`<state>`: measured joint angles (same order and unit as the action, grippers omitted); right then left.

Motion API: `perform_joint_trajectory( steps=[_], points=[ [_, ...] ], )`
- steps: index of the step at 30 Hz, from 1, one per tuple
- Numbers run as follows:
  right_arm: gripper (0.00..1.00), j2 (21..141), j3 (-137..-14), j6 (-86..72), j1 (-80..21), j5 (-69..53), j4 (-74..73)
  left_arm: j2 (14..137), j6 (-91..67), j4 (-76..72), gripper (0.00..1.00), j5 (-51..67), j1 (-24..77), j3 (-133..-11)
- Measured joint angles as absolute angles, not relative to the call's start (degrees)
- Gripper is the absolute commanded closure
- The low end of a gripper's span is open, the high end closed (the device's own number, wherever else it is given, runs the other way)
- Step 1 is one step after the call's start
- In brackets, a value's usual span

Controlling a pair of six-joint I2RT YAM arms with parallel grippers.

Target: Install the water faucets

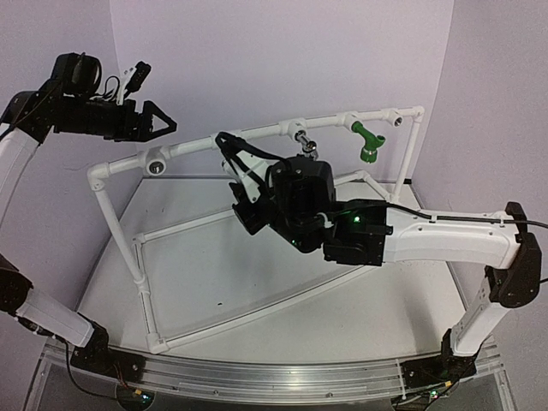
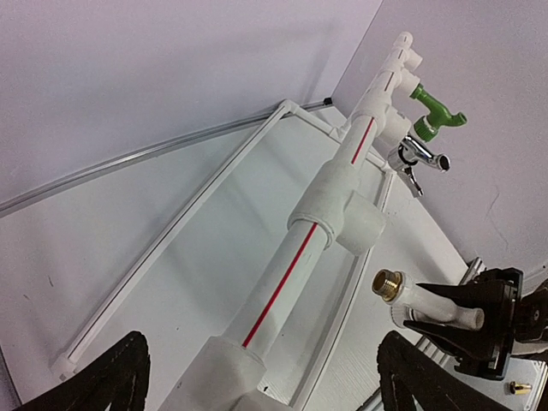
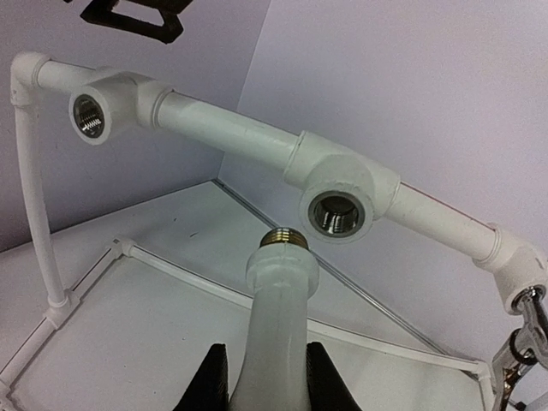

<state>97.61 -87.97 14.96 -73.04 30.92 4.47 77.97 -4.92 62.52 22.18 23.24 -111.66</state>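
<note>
R gripper (image 3: 265, 377) pinches the white tap (image 3: 276, 300) by its fat end. The tap's long side points up & away, brass end (image 3: 284, 238) first, at the open socket (image 3: 336, 212) on the pipe frame (image 3: 231, 128). The socket sits just past it, a bit to the right, not touching. L gripper (image 1: 163, 124) is spread wide w/ nothing in it, farther off.

Robot lab test cell: plain lilac backdrop (image 1: 282, 51), white table (image 1: 257, 282), aluminium base rail (image 1: 257, 377), mock pipe frame (image 1: 197, 147).
</note>
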Motion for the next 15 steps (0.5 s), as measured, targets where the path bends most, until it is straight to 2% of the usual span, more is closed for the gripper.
perform_joint_trajectory(
  steps=[8, 15],
  points=[
    [1.0, 98.91, -88.09, 11.97, -73.23, 34.77, 2.79, 80.93, -1.22, 67.21, 0.05, 26.84, 23.24, -111.63],
    [1.0, 98.9, -87.99, 10.72, -70.74, 35.31, 2.76, 83.19, 1.45, 67.4, 0.16, 29.95, 22.85, -111.82]
  ],
)
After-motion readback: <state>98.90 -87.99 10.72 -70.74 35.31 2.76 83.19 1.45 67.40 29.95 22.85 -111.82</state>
